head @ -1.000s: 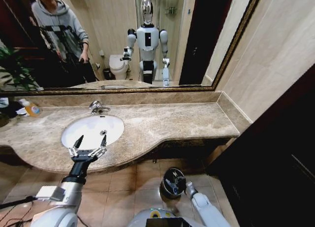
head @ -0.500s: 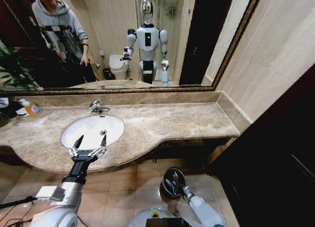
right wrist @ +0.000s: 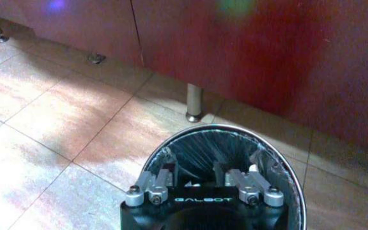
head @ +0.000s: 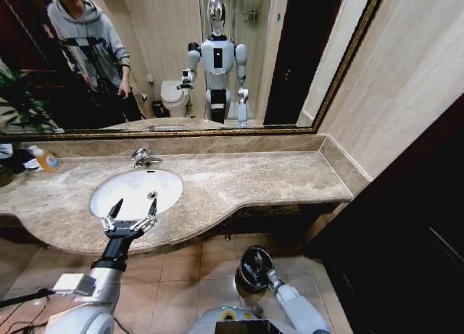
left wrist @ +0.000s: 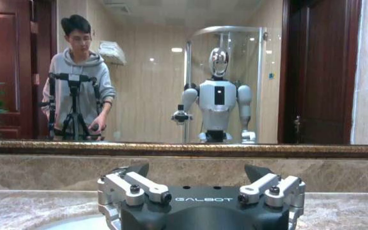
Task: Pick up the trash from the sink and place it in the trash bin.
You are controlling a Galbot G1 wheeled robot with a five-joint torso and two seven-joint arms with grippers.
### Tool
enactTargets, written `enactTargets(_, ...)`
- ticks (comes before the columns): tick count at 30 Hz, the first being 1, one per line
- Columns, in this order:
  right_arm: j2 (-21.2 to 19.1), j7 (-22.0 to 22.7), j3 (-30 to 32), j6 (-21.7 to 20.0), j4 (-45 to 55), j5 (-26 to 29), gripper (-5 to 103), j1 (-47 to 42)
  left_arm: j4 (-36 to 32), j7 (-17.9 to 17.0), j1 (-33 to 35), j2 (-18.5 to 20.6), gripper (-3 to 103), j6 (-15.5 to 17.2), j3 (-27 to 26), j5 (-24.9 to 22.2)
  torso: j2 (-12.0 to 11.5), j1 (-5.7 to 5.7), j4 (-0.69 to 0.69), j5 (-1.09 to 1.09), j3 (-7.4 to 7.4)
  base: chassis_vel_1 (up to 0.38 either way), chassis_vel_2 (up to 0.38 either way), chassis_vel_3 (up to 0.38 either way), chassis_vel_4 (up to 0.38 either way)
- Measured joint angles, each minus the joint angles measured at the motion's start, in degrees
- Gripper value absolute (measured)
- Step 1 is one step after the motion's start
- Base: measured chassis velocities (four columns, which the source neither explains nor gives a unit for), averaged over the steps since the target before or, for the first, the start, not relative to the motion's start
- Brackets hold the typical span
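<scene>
Room: bathroom with a beige-brown marble counter (head: 239,178) along a mirrored wall, tiled floor (right wrist: 56,120) below, dark wood cabinet fronts to the robot's right.
Left gripper (head: 133,205): fingers spread wide and holding nothing, poised over the near rim of the sink (head: 165,183); in the left wrist view (left wrist: 197,175) both fingertips point at the mirror.
Sink: white oval basin, long axis along the counter, chrome tap (head: 143,158) at its far edge; the visible part of the bowl is bare white.
Right gripper (right wrist: 199,173): low beside the base, directly over the mouth of the trash bin (right wrist: 280,163), fingers close together with a narrow gap, pointing down into it.
Trash bin: round, upright on the floor, near a cabinet leg (right wrist: 193,103).
Open room: wide bare counter to the right of the sink; orange-yellow bottle (head: 47,159) at the far left edge.
</scene>
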Motion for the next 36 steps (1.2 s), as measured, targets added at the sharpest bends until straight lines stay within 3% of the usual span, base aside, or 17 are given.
enactTargets(1,-0.02,0.0,0.0,-0.07,0.16,0.07,39,-0.1,0.0,0.0,0.0,0.0,100,0.0,0.0,0.0,0.0,0.0,0.0,0.0,0.0,0.0,0.0,0.0,0.0)
enactTargets(4,-0.09,0.02,0.01,-0.4,1.12,0.7,54,-0.67,0.0,0.0,0.0,0.0,100,0.0,0.0,0.0,0.0,0.0,0.0,0.0,0.0,0.0,0.0,0.0,0.0)
enactTargets(7,-0.26,0.18,0.06,-1.12,2.47,1.06,60,-1.37,0.0,0.0,0.0,0.0,100,0.0,0.0,0.0,0.0,0.0,0.0,0.0,0.0,0.0,0.0,0.0,0.0)
enactTargets(8,-0.52,0.38,0.1,-1.79,3.85,1.66,71,-2.01,0.0,0.0,0.0,0.0,100,0.0,0.0,0.0,0.0,0.0,0.0,0.01,0.0,0.0,0.0,0.0,0.0)
enactTargets(10,-0.87,0.53,0.12,-2.4,5.47,2.73,71,-2.64,0.0,0.0,0.0,0.0,100,0.0,0.0,0.0,0.0,0.0,0.0,0.01,0.0,0.0,0.0,0.0,0.0)
enactTargets(13,-2.58,0.89,0.08,-4.36,11.81,7.97,87,-4.92,0.0,0.0,0.0,0.0,100,0.0,0.0,0.0,0.0,0.0,0.0,0.01,0.0,0.0,0.0,0.0,0.0)
enactTargets(14,-2.58,0.89,0.08,-4.36,11.81,7.97,87,-4.92,0.0,0.0,0.0,0.0,100,0.0,0.0,0.0,0.0,0.0,0.0,0.01,0.0,0.0,0.0,0.0,0.0)
enactTargets(17,-5.44,2.58,1.12,-7.47,21.31,17.43,99,-7.96,0.0,0.0,0.0,0.0,100,0.0,-0.01,0.0,0.0,0.0,0.01,0.02,0.0,0.0,0.0,0.0,0.0)
enactTargets(22,-8.35,4.1,4.43,-9.51,29.82,24.08,100,-11.57,0.0,0.0,0.0,0.0,100,0.0,0.0,0.0,0.0,0.0,0.01,0.02,0.0,0.0,0.0,0.0,0.0)
enactTargets(24,-9.23,4.23,8.86,-9.53,35.14,26.14,100,-15.11,0.0,0.01,0.0,0.0,100,0.0,0.0,0.0,0.0,0.0,-0.01,0.01,0.0,0.0,0.0,0.0,0.0)
enactTargets(31,-8.93,4.86,18.29,-6.35,45.34,26.7,100,-23.78,0.0,0.0,0.0,0.0,100,0.0,0.0,0.0,0.0,0.0,-0.01,0.02,-0.01,0.0,0.0,0.0,0.0)
enactTargets(36,-7.88,7.61,21.12,-5.88,52.29,27.56,100,-27.83,0.0,0.0,0.0,0.0,100,0.0,0.0,0.0,0.0,0.0,-0.01,0.01,0.0,0.0,0.0,0.0,0.0)
